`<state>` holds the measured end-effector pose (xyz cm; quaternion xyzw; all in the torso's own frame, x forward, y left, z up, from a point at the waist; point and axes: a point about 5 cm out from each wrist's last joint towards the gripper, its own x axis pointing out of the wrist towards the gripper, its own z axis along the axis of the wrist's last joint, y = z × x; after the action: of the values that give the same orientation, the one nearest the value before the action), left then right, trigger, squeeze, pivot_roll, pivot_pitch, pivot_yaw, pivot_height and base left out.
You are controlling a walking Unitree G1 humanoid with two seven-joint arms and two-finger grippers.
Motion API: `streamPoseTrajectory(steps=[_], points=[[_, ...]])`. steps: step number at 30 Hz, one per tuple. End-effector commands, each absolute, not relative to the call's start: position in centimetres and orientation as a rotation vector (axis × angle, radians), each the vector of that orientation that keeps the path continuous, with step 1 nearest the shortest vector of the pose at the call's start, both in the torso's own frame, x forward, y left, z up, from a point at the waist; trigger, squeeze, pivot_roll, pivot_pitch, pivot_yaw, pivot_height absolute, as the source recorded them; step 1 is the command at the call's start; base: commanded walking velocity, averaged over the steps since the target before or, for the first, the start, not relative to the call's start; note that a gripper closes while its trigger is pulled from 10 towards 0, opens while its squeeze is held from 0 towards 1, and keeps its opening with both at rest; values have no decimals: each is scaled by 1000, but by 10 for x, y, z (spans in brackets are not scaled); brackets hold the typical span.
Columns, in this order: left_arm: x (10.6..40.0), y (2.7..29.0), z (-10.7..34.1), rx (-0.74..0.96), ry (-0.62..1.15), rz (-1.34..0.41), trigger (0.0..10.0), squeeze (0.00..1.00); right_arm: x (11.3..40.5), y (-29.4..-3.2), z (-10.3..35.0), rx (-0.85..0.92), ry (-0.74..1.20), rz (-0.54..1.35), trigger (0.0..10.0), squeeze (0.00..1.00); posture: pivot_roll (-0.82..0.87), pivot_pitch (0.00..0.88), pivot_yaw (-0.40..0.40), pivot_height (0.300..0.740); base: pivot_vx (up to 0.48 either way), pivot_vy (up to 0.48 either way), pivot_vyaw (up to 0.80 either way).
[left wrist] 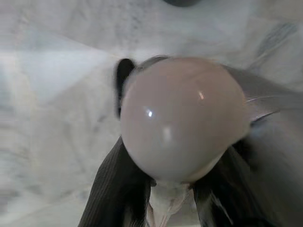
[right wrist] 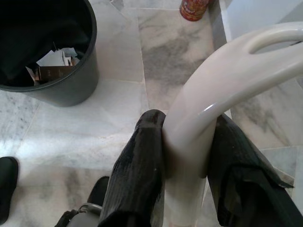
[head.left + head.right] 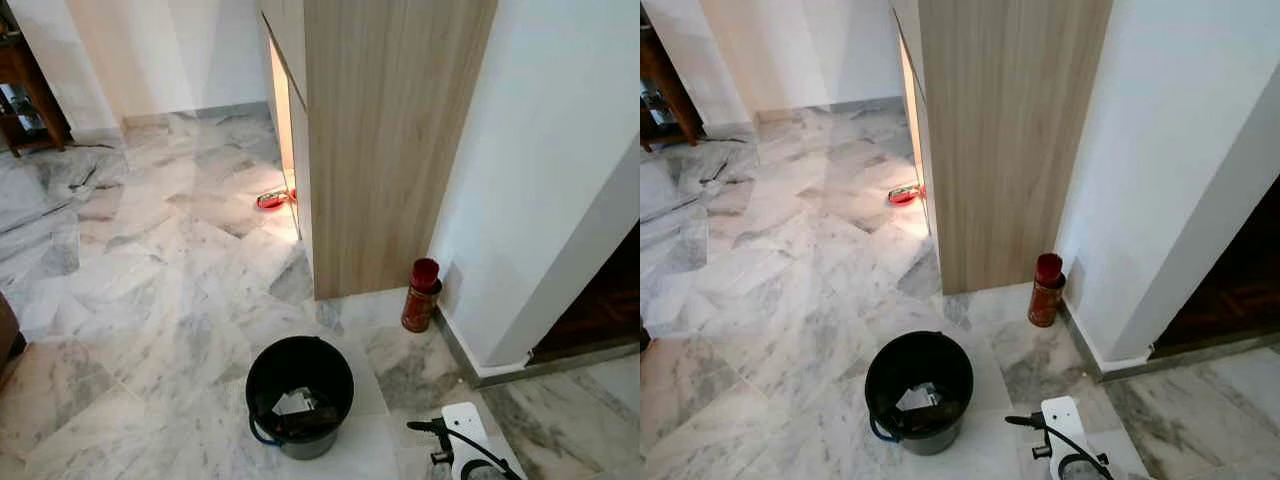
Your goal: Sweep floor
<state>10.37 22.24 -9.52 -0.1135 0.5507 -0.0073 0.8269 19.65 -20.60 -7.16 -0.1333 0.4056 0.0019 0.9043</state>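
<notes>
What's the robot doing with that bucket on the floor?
It is not holding the black bucket. That stands on the marble floor with scraps of paper and card inside. The right gripper is shut on a curved white handle, and the left gripper is shut on a rounded pale knob; what they belong to cannot be told. A red can stands by the wall beside the wooden cabinet, and something red lies further along the cabinet's foot.

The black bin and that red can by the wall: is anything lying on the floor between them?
No. Between the black bin and the red can, the left eye view shows just bare marble floor.
</notes>
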Motion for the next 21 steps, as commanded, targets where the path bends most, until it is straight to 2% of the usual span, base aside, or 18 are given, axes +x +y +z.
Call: streamPoseTrajectory(steps=[1, 7, 21], points=[[74, 226, -105, -146, 1275, 58, 10000, 0, 194, -212, -73, -291, 864, -14, 10000, 0, 45, 0, -24, 740, 0, 0, 0], [48, 245, -108, -19, 1313, 151, 10000, 0, 185, -220, -75, -328, 884, -38, 10000, 0, 52, 0, -30, 740, 0, 0, 0], [39, 270, -103, 133, 1261, 401, 10000, 0, 161, -248, -80, -430, 959, -70, 10000, 0, 47, 0, -41, 740, 0, 0, 0]])
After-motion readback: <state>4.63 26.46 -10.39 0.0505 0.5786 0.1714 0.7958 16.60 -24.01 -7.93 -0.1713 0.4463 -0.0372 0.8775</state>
